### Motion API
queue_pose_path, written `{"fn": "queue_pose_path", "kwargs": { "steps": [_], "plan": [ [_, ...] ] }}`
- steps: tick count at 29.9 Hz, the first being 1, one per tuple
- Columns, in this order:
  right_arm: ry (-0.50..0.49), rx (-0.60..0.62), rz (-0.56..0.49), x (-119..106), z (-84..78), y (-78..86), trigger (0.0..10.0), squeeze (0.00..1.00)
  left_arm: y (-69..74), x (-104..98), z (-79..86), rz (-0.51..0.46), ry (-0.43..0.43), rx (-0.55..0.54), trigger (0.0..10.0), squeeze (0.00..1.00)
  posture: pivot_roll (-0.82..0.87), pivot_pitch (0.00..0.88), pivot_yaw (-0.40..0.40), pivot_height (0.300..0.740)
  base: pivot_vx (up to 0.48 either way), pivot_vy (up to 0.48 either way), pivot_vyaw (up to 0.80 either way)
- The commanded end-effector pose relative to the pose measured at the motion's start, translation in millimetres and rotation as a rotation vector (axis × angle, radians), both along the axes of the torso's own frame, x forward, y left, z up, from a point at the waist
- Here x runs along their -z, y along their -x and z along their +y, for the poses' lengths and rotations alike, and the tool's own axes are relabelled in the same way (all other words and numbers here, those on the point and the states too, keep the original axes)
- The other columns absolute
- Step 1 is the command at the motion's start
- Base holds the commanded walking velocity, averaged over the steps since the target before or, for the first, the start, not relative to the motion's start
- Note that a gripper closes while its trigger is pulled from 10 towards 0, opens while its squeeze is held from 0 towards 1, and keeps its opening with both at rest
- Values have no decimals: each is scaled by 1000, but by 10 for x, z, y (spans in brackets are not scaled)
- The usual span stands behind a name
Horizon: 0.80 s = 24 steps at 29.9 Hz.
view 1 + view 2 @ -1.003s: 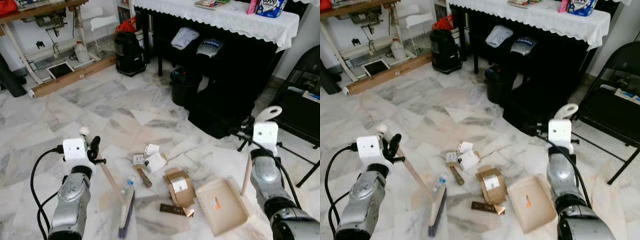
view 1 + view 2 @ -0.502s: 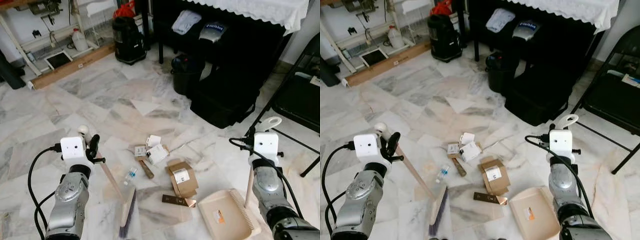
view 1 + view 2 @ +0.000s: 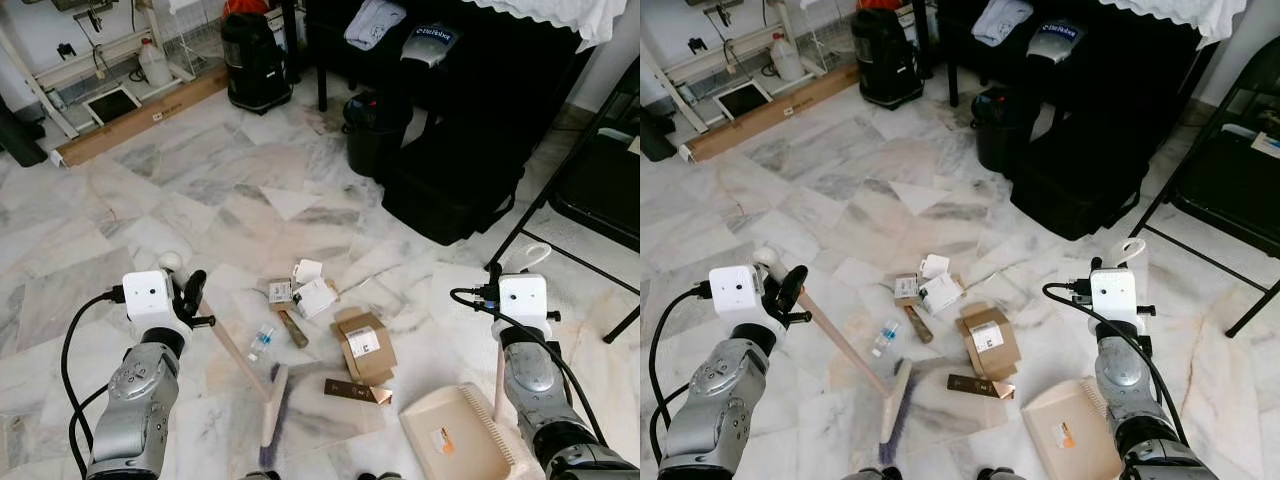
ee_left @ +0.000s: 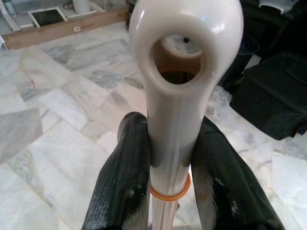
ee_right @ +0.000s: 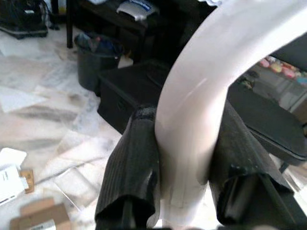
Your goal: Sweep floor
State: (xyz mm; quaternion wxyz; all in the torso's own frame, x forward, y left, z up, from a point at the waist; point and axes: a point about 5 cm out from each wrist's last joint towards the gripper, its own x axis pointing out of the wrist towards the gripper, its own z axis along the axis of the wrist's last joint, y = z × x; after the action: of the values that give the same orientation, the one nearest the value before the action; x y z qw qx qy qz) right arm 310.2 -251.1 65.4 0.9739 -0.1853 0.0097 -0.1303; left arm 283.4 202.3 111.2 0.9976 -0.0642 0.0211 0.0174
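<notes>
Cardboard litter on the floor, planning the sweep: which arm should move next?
Left. The left gripper holds the broom, whose head sits beside the cardboard box. The right gripper holds the dustpan, already resting on the floor past the litter.

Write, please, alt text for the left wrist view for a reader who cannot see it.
The left gripper is shut on the broom handle, whose cream looped end stands up between the two black fingers. Behind lies marble floor.

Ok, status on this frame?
Left hand shut on broom. Right hand shut on dustpan. Boxes, small bottle lie on floor between them.
</notes>
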Motion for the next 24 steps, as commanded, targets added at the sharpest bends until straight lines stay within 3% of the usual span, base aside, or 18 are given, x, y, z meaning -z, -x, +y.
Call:
{"fn": "queue_pose_path", "kwargs": {
  "steps": [1, 5, 11, 15, 18, 24],
  "plan": [
    [40, -2, 65, 106, -3, 59, 10000, 0, 39, 11, 31, 17, 1, -3, 10000, 0, 55, 198, 48, 740, 0, 0, 0],
    [80, 53, -46, -18, -55, 61, 10000, 0, 46, -4, 27, 20, 4, -2, 10000, 0, 56, 196, 48, 740, 0, 0, 0],
    [111, 24, -98, -70, 2, 54, 10000, 0, 71, -18, 37, 14, -2, -6, 10000, 0, 66, 191, 49, 740, 0, 0, 0],
    [-6, 53, -124, -75, 55, 28, 10000, 0, 66, -33, 53, 12, -5, -5, 10000, 0, 66, 191, 51, 740, 0, 0, 0],
    [-94, 123, -140, -72, 4, 33, 10000, 0, 63, -51, 50, 5, -3, -5, 10000, 0, 74, 188, 51, 740, 0, 0, 0],
    [-194, 151, -181, -115, -50, 22, 10000, 0, 74, -68, 41, -8, 10, -5, 10000, 0, 78, 190, 50, 740, 0, 0, 0]
  ]
}}
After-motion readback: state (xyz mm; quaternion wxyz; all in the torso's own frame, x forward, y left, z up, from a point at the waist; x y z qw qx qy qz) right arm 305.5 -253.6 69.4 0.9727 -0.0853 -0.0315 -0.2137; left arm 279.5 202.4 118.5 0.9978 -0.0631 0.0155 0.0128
